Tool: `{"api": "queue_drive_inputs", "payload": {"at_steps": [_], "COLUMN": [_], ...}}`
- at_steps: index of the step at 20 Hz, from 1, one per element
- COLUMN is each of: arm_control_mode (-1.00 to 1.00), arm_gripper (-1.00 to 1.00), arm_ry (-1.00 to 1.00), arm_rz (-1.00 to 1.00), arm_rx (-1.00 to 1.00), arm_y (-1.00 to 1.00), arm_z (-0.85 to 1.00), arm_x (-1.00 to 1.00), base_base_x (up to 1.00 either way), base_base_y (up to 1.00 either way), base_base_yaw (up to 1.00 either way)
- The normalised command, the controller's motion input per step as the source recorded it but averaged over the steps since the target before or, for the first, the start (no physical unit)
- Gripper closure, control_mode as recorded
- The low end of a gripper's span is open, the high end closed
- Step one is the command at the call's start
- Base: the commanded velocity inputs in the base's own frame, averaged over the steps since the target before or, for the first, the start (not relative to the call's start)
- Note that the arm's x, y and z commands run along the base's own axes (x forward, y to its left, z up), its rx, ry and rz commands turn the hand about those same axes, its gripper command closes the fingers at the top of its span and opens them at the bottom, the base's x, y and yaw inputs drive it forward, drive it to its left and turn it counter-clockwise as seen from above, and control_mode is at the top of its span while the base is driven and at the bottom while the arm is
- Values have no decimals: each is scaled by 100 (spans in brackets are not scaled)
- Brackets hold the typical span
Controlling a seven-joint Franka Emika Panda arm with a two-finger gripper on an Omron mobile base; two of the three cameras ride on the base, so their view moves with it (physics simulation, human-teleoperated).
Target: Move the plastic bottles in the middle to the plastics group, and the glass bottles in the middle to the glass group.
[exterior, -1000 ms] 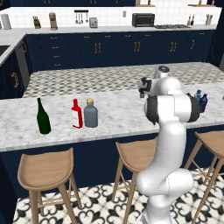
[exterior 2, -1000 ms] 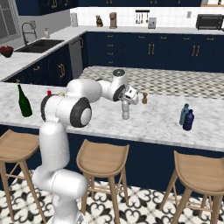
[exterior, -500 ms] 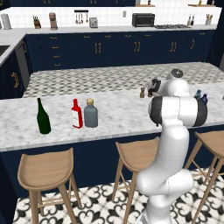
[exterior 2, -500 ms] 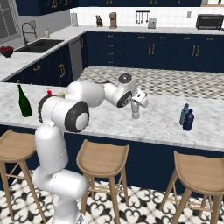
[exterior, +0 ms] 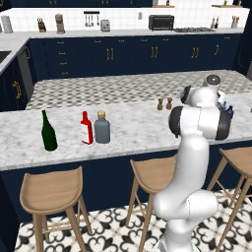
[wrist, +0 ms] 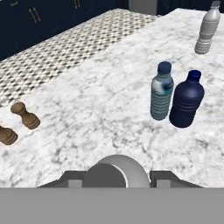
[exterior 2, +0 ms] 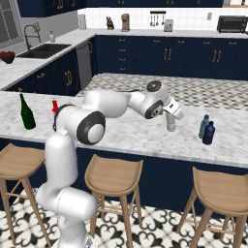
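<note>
Standing behind the arm, I lose the jaws to the white wrist in the left base view; from the right they hold a clear bottle over the bench. Grey-blue bottle and navy bottle nearly touch. Far left: green bottle, red bottle, squat grey bottle.

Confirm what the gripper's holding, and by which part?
The clear bottle, pinched near its cap by the gripper; its body hangs below the fingers.
</note>
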Motion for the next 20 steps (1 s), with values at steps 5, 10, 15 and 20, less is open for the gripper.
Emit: {"api": "queue_drive_inputs", "payload": {"at_steps": [5,10,15,20], "arm_control_mode": [-100,-100,-100,-100], "arm_gripper": [100,100,100,100], "arm_ry": [0,0,2,0], "arm_rz": [-24,-21,-2,0], "arm_rx": [0,1,7,9], "arm_y": [-79,-66,5,0], "arm_z": [11,11,0,-1], "arm_x": [0,0,-8,-2], "base_base_x": [0,0,0,0], "base_base_y": [0,0,0,0], "base_base_yaw": [0,0,0,0]}}
